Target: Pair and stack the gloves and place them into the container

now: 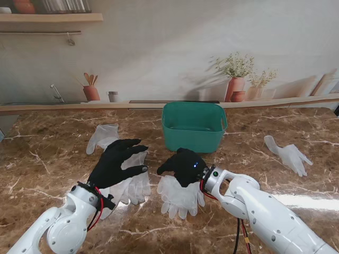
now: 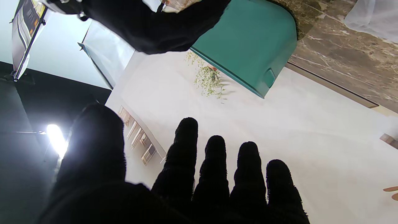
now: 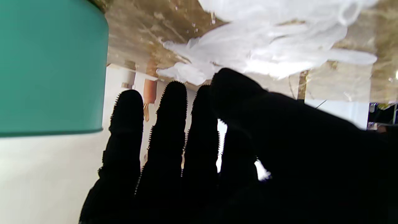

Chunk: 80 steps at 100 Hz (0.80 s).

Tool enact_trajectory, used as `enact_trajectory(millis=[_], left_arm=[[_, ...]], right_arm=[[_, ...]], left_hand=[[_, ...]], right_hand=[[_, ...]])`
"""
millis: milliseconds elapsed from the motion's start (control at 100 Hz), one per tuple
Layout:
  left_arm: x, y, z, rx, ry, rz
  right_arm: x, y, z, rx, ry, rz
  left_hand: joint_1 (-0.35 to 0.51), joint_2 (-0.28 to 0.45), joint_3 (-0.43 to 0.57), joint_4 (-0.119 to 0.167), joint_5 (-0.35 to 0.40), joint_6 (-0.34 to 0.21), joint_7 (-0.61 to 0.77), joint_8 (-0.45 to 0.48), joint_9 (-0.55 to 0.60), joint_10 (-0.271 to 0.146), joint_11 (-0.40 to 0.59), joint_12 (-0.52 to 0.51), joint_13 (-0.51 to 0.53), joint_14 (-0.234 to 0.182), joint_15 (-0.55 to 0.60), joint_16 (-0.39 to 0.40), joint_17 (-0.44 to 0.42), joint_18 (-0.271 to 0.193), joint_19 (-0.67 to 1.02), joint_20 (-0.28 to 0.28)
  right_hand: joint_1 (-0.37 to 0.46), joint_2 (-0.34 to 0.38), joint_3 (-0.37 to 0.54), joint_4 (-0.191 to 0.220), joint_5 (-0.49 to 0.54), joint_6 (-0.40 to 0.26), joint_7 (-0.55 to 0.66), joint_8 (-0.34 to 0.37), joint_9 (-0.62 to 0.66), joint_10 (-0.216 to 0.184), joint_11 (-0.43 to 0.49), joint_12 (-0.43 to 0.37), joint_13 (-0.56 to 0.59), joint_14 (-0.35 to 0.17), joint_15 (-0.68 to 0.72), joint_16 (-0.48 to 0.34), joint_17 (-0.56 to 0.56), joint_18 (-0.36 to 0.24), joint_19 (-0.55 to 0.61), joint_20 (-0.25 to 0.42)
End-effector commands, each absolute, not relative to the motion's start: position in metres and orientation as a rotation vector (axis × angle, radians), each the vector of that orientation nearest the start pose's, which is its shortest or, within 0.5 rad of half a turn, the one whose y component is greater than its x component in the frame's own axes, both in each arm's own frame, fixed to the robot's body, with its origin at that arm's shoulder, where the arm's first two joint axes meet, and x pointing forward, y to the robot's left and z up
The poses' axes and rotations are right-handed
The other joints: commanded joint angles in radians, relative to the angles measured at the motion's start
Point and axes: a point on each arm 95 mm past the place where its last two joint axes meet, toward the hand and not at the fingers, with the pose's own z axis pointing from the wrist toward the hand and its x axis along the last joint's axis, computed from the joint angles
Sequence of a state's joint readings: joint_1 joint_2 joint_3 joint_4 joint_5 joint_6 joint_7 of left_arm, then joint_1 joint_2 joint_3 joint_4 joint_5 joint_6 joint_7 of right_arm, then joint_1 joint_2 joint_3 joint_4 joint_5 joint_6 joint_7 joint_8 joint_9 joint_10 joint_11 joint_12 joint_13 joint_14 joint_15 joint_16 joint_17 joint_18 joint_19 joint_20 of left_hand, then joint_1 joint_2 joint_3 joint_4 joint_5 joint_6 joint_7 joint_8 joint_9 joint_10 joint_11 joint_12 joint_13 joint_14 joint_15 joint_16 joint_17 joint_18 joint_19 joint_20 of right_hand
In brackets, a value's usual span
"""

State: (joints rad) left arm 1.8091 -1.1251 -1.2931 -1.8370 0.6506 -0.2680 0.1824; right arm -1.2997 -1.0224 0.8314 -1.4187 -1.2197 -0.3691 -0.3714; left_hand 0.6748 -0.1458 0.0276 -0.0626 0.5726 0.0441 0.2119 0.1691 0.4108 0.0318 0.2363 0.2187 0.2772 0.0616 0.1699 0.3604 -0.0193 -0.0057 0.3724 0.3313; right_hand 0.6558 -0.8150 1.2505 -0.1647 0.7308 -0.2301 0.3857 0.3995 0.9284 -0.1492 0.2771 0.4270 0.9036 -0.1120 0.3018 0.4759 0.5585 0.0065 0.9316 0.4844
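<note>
thin gloves, both hands hovering empty

these look like thin disposable gloves, feather-light, limp and a bit slick, so my guess is they will drape and cling rather than hold a shape; pinching near the cuff or flat across the palm seems the safest hold

the left hand hangs with fingers spread, holding nothing, over a glove lying flat on the marble table. the right hand, fingers loosely apart and empty, sits just above a second glove whose fingers point to six o'clock. a third glove lies at eleven o'clock from the left hand, a fourth glove at three o'clock, well apart. the green container stands at twelve o'clock from the right hand, nothing visible inside
</note>
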Motion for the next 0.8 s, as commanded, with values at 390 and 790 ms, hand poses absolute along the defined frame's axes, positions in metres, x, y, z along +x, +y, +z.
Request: enact_trajectory(millis=[390, 790], left_arm=[[0.326, -0.026, -0.292, -1.356, 1.200, -2.098], [0.326, -0.023, -0.293, -1.369, 1.202, -2.090]], right_arm=[[0.400, 0.093, -0.366, 0.499, 2.104, 1.647], [0.399, 0.111, -0.381, 0.584, 2.151, 1.477]], left_hand=[[0.027, 0.039, -0.042, 0.027, 0.017, -0.029, 0.016, 0.015, -0.002, -0.022, -0.029, -0.016, -0.042, -0.055, -0.047, -0.017, -0.012, -0.015, -0.046, 0.009], [0.030, 0.039, -0.042, 0.027, 0.021, -0.030, 0.019, 0.016, -0.002, -0.024, -0.030, -0.017, -0.042, -0.057, -0.048, -0.017, -0.012, -0.016, -0.061, 0.010]], right_hand=[[-0.251, -0.132, -0.097, -0.018, -0.221, 0.166, -0.137, -0.037, -0.266, 0.062, -0.077, -0.116, -0.235, 0.068, -0.125, -0.146, -0.143, 0.048, -0.131, 0.065], [-0.335, -0.111, -0.123, -0.026, -0.326, 0.302, -0.177, 0.017, -0.280, 0.099, 0.014, -0.069, -0.185, 0.109, -0.061, -0.117, -0.130, 0.068, -0.097, 0.108]])
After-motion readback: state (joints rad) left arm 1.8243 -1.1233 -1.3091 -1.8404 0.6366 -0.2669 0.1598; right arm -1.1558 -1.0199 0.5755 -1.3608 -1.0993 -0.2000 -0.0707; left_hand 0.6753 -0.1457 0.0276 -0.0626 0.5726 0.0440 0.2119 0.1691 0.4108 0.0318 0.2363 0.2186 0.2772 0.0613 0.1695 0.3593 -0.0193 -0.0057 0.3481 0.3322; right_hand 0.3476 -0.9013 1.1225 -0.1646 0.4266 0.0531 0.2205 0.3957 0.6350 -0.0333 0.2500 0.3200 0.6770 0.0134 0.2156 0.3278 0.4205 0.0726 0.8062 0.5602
